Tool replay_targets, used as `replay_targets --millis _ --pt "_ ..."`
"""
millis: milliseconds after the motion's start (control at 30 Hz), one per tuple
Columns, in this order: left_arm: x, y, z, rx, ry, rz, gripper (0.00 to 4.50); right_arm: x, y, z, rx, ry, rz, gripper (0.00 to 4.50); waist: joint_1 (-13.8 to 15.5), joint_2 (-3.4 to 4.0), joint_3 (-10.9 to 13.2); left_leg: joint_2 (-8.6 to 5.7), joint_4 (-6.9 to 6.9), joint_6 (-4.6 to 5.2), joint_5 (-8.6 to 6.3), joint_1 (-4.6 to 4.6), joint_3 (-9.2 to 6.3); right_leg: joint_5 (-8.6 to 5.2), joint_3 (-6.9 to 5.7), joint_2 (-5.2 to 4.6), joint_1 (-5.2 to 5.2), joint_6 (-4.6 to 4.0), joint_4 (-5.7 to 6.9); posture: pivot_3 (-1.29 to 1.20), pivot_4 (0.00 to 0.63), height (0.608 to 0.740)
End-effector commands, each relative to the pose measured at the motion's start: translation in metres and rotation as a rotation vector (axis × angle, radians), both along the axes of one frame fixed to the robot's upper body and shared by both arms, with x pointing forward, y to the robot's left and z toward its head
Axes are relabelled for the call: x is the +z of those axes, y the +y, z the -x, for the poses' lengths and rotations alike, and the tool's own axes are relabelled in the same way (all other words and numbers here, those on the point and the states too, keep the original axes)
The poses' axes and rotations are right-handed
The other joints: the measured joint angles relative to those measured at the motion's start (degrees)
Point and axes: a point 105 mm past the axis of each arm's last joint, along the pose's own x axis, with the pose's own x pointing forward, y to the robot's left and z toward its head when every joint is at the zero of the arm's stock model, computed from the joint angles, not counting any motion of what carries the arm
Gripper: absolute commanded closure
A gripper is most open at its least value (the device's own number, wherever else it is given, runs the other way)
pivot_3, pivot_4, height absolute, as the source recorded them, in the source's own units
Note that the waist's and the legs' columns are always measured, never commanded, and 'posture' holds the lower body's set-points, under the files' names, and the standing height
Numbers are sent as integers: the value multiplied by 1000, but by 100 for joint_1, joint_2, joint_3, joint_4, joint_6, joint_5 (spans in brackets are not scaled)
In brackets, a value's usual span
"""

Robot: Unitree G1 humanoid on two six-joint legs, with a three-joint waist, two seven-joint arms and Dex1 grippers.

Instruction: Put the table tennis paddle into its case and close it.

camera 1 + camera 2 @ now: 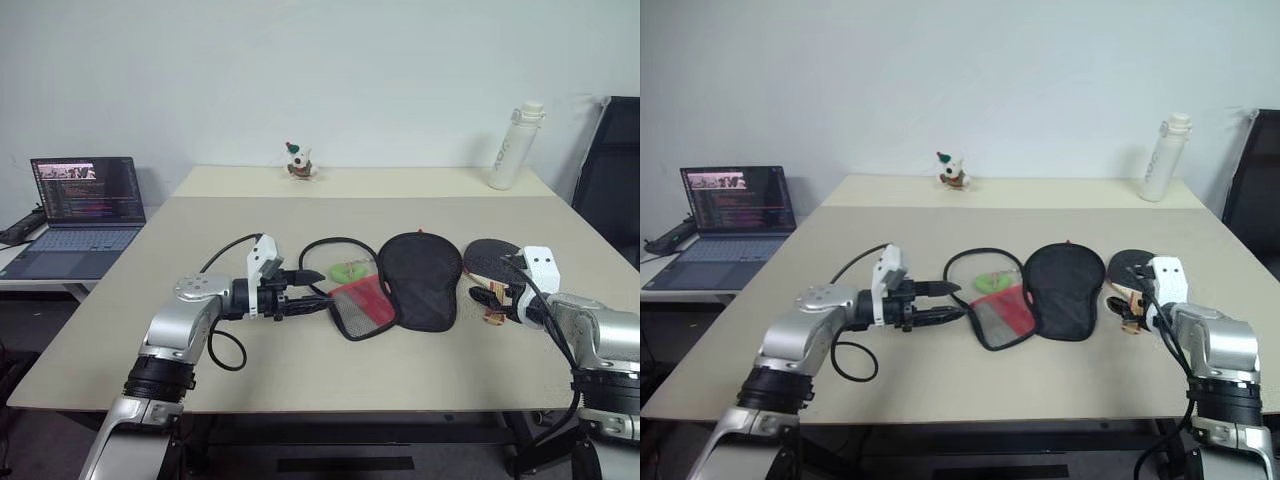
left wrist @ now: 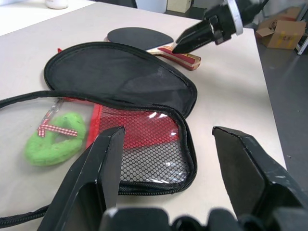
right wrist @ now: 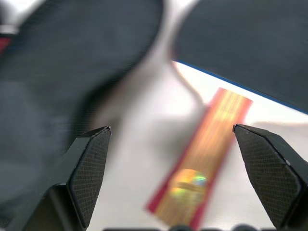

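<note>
Lying open on the tabletop (image 1: 300, 370), the case (image 1: 420, 280) sits near the middle, its black round part at 3 o'clock from its red mesh part (image 1: 362, 305). A green soft thing (image 1: 350, 270) lies at 12 o'clock from the mesh part, inside the loop of the open zip edge. The paddle (image 1: 490, 258) rests flat at 3 o'clock from the case, just beside it, with its handle toward the near edge. The left hand (image 1: 312, 292) is at 9 o'clock from the mesh part, level, its fingers spread and holding nothing. The right hand (image 1: 497, 290) is over the paddle handle, fingers spread wide to each side of it, not pinching it. At the far edge stand a white bottle (image 1: 515, 145) at 1 o'clock and a small figure (image 1: 298, 160) at 12 o'clock. A laptop (image 1: 80, 215) stands on a side table at 9 o'clock.
</note>
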Motion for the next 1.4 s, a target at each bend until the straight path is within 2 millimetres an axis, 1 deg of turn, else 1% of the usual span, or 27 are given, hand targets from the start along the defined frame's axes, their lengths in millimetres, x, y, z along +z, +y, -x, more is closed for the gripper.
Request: replay_targets --millis 33,167,367,500,633,733,833,1033,1133,1200,1233,1267,1400 --pt "12 -5 0 -31 -51 10 1345 7 -10 -4 -88 -46 50 33 -1 0 0 0 0 0 0 0 0 0 0 0 0 0 1 0 150 740" --pt "11 -4 0 -25 -52 10 1345 -7 -1 -7 -115 6 44 33 -12 0 0 1 0 0 0 1 0 0 1 1 0 0 2 0 150 740" --pt "10 -4 -1 -19 -54 10 1345 -13 0 -18 -118 39 68 33 -12 -1 -1 1 4 0 0 2 1 1 2 2 1 0 3 0 150 740" --pt "9 -4 -1 -15 -56 10 1345 -17 -6 -27 -121 59 113 33 -33 -2 -3 3 5 1 0 9 3 3 3 3 4 -3 4 0 150 740" --pt "9 -4 -1 -10 -58 11 1345 -23 -17 -32 -162 80 123 33 -36 -8 -7 3 7 2 1 14 3 5 4 3 11 -3 5 0 150 740" --pt "9 -3 -1 -7 -58 10 1345 -25 -23 -34 -203 85 91 605 -31 -15 -12 2 12 2 1 15 3 8 5 3 15 -1 5 0 150 740" --pt "9 -2 -1 -3 -59 9 1345 -24 -28 -34 -248 80 48 1433 -14 -17 -14 2 16 2 2 15 3 10 5 2 17 1 4 0 150 740" --pt "9 0 -1 4 -60 8 1345 -3 -47 -39 -356 -9 62 3391 20 -19 -15 -2 17 3 2 8 3 11 5 -1 16 2 -1 0 150 740" --pt "9 1 0 8 -59 7 1345 17 -58 -38 -397 -80 117 3451 21 -12 -11 -3 14 3 2 2 2 11 4 -2 10 2 -4 0 150 740" --pt "9 2 1 10 -58 8 1345 34 -57 -38 -391 -132 126 3451 18 -2 -4 -4 10 3 2 -3 3 11 5 -2 5 1 -4 0 150 740" --pt "9 3 1 12 -57 7 1345 43 -52 -38 -375 -157 124 3451 10 4 -1 -4 6 3 2 -6 3 10 5 -2 1 1 -5 0 150 740" --pt "9 4 2 16 -56 7 1345 53 -43 -37 -346 -186 120 3451 1 10 3 -3 2 3 2 -7 3 9 5 -2 -4 0 -5 0 150 740" --pt "8 7 3 22 -53 7 1345 76 -9 -28 -267 -248 81 3451 -91 25 12 8 -9 3 1 -6 9 8 11 7 -17 -3 4 0 150 740"
